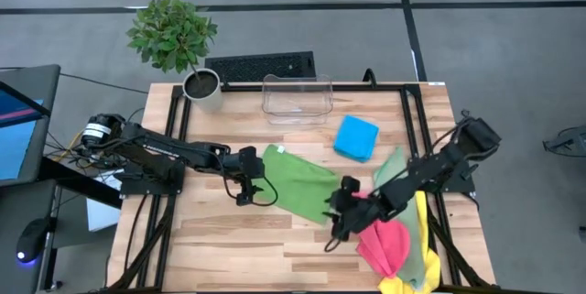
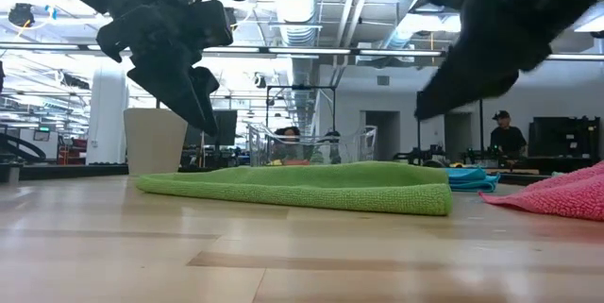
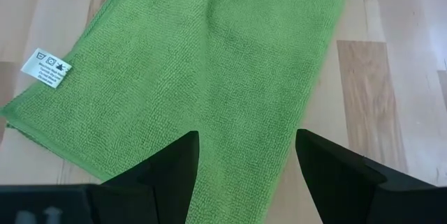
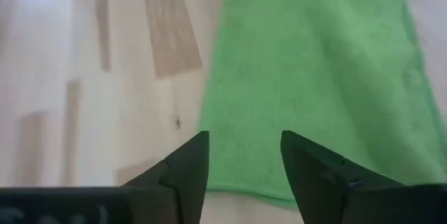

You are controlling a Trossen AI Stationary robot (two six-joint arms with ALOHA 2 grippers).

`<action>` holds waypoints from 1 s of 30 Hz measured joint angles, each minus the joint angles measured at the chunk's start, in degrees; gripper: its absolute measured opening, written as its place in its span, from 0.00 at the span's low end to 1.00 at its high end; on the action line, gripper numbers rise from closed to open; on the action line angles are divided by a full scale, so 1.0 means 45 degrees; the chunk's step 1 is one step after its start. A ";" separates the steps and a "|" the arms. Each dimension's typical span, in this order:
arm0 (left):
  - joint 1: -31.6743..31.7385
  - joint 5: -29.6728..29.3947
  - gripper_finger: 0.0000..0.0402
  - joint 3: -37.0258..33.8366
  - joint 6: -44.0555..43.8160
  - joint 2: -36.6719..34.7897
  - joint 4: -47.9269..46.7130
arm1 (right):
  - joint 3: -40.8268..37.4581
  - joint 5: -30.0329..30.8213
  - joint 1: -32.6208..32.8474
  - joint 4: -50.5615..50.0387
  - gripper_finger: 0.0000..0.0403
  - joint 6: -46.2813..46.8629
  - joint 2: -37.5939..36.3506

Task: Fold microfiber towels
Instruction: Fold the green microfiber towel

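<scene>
A bright green towel (image 1: 298,182) lies on the table's middle as a long doubled strip, its folded edge along the near side and its white care label (image 3: 46,67) at the far left corner. My left gripper (image 1: 264,193) hovers open just above its left end (image 3: 209,77). My right gripper (image 4: 244,137) hovers open above the strip's near right edge (image 4: 279,182). A folded blue towel (image 1: 356,137) rests behind it. Pink (image 1: 386,244), pale sage (image 1: 394,168) and yellow (image 1: 403,285) towels lie heaped at the right.
A clear plastic bin (image 1: 296,99) stands at the table's far middle and a potted plant (image 1: 203,88) at the far left corner, with a keyboard (image 1: 261,65) behind the table. Bare wood (image 1: 238,248) stretches along the near left.
</scene>
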 joint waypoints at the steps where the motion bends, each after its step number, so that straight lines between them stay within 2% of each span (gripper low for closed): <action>1: 0.0000 0.0004 0.57 0.0000 -0.0005 0.0000 0.0000 | 0.0008 0.0004 0.0070 0.0131 0.50 -0.0031 0.0296; 6: 0.0000 0.0057 0.57 0.0000 -0.0144 0.0000 -0.0044 | 0.0205 -0.0324 0.0330 0.0136 0.48 0.0003 0.1361; 15: 0.0000 0.0144 0.57 0.0000 -0.0427 0.0000 -0.0092 | 0.0267 -0.0222 0.0812 0.0174 0.49 0.0012 0.1432; 25: 0.0000 0.0143 0.57 0.0000 -0.0431 0.0000 -0.0087 | 0.0266 -0.0315 0.0362 0.0426 0.47 0.0236 0.2196; 30: 0.0000 0.0135 0.57 0.0000 -0.0432 0.0000 -0.0087 | 0.0267 -0.0319 0.0373 0.0359 0.38 0.0246 0.2070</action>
